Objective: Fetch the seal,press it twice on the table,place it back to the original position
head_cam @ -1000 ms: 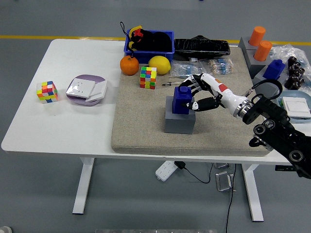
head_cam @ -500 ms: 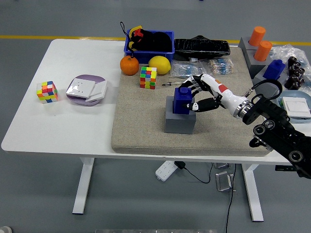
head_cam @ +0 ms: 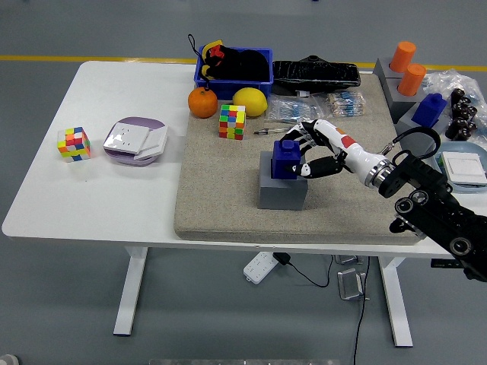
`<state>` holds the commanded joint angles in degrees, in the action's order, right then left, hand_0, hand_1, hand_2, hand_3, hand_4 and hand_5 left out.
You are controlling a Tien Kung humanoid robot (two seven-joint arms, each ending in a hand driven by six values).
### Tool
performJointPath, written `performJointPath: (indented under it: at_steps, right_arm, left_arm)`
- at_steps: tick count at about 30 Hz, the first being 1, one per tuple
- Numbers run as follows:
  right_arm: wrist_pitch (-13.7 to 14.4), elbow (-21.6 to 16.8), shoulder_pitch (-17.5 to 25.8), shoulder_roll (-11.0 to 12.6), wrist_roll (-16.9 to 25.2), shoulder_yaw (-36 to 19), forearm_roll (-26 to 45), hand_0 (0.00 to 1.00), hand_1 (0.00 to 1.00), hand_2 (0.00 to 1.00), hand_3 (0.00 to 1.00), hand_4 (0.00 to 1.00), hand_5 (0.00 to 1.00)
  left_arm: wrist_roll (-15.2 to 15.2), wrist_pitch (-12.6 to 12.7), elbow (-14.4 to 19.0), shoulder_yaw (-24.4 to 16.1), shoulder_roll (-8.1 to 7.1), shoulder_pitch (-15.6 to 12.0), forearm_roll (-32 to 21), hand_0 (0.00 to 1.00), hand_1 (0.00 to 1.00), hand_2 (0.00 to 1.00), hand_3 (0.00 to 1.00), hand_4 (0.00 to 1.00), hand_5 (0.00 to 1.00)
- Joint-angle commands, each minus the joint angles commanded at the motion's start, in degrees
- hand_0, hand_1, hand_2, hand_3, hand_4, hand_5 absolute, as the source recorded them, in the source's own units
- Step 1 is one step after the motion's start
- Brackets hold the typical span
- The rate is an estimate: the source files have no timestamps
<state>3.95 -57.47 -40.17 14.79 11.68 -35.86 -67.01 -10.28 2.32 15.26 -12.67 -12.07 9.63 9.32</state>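
The blue seal (head_cam: 284,158) stands upright on a grey block (head_cam: 280,194) in the middle of the beige mat (head_cam: 221,198). My right hand (head_cam: 300,152) reaches in from the right and wraps the seal's right side. Its fingers curl over the top rear edge and the thumb presses low on the front right. The seal still rests on its block. The left arm is out of the picture.
Behind the block lie a Rubik's cube (head_cam: 232,122), an orange (head_cam: 202,103), a lemon (head_cam: 249,101) and a blue bin (head_cam: 234,68). A second blue seal (head_cam: 431,108) and orange cylinders (head_cam: 407,65) stand at the far right. Another cube (head_cam: 74,144) and a purple-white box (head_cam: 135,140) sit left.
My right hand has edged slightly down and closer around the seal, with the forearm shifting a little. The seal has moved slightly down with it; the block has hardly moved.
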Motion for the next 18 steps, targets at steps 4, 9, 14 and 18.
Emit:
performJointPath:
  at_steps: [4,9,14,18]
  right_arm:
    - [-0.03,0.09,-0.12,-0.12,0.18,-0.04,0.12,0.555,0.488,0.500,0.503,0.739,0.002]
    - [-0.39,0.07,-0.23,-0.10,0.19,-0.03,0.33,0.600,0.568,0.575,0.583,0.820,0.002]
    - [-1.09,0.04,-0.31,-0.11,0.12,0.02,0.41,0.668,0.673,0.681,0.682,0.932,0.002]
    - [-1.57,0.02,-0.32,-0.14,0.27,-0.01,0.57,0.732,0.751,0.757,0.760,0.994,0.002]
  left_arm:
    - [-0.01,-0.02,0.00,0.03,0.04,-0.05,-0.04,0.793,0.744,0.737,0.761,0.621,0.437]
    - [0.01,0.01,0.02,-0.04,-0.01,0.03,0.05,0.793,0.743,0.737,0.762,0.622,0.437]
    - [0.01,0.00,0.02,0.07,-0.03,0.03,-0.01,0.793,0.744,0.737,0.761,0.621,0.437]
    - [0.00,-0.01,0.03,0.09,0.01,0.03,-0.01,0.793,0.744,0.737,0.762,0.621,0.437]
